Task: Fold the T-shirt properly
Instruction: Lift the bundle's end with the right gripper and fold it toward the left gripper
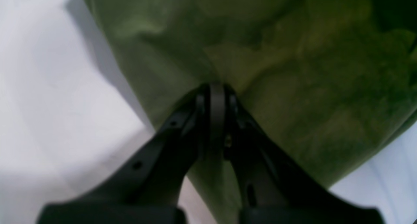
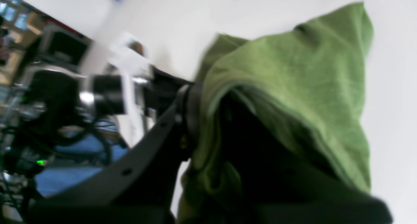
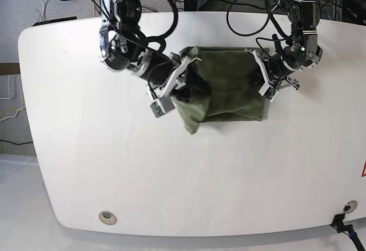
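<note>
The olive-green T-shirt (image 3: 229, 88) lies bunched between my two arms at the back of the white table (image 3: 171, 176). My left gripper (image 3: 259, 72) holds its right edge. In the left wrist view the fingertips (image 1: 216, 87) are pressed together with T-shirt (image 1: 293, 87) cloth pinched between them. My right gripper (image 3: 187, 75) is at the cloth's left edge. In the right wrist view the T-shirt (image 2: 293, 71) drapes over my right gripper (image 2: 195, 100), hiding one finger. The jaws look shut on a fold. The collar is not visible.
Cables (image 3: 251, 5) hang behind the table's far edge. A round grommet (image 3: 106, 217) sits near the front left corner. A black cable end (image 3: 345, 227) is at the front right corner. White table surface (image 1: 49, 87) shows beside the cloth.
</note>
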You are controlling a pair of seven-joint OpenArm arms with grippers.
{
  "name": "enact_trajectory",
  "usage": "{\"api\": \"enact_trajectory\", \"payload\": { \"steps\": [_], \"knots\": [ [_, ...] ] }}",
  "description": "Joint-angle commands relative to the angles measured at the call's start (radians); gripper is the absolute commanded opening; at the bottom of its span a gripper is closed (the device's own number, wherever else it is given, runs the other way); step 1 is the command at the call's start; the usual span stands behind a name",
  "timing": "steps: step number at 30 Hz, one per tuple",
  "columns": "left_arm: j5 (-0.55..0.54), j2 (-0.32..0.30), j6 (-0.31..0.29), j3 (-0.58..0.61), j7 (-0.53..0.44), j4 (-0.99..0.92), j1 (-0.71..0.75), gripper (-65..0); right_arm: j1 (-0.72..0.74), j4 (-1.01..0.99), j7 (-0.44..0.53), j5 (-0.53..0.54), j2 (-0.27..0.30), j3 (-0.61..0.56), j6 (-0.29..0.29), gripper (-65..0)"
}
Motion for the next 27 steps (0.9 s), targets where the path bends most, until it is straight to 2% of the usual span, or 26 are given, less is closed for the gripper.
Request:
{"api": "enact_trajectory", "payload": {
  "steps": [1, 11, 12, 15, 17, 20, 23, 27],
  "knots": [
    [0.054, -0.005, 0.009, 0.001, 0.065, -0.006, 0.006, -65.0, 0.035, -0.013, 0.020, 0.023, -0.013, -0.022, 0.003, -65.0],
    [0.051, -0.005, 0.009, 0.001, 0.065, -0.006, 0.005, -65.0, 0.117, -0.173, 0.021, 0.023, -0.023, -0.163, 0.002, -65.0],
    [0.051, -0.005, 0.009, 0.001, 0.065, -0.006, 0.005, -65.0, 0.123, -0.188, 0.021, 0.023, -0.023, -0.166, 0.002, -62.7],
    [0.050, -0.005, 0.009, 0.001, 0.065, -0.006, 0.005, -65.0, 0.127, -0.210, 0.021, 0.023, -0.053, -0.167, 0.002, -46.1],
    [0.050, -0.005, 0.009, 0.001, 0.065, -0.004, 0.005, -65.0, 0.155, -0.213, 0.021, 0.023, -0.059, -0.169, 0.002, -37.5],
    [0.048, -0.005, 0.009, 0.001, 0.064, -0.003, -0.012, -65.0, 0.196, -0.227, 0.021, 0.021, -0.079, -0.232, 0.002, -27.4],
    [0.048, -0.005, 0.009, 0.001, 0.064, -0.003, -0.022, -65.0, 0.235, -0.254, 0.023, 0.023, -0.109, -0.272, -0.021, -26.0],
    [0.048, -0.005, 0.009, -0.002, 0.064, 0.016, -0.041, -65.0, 0.276, -0.282, 0.023, 0.024, -0.109, -0.305, -0.070, -26.0]
  ]
}}
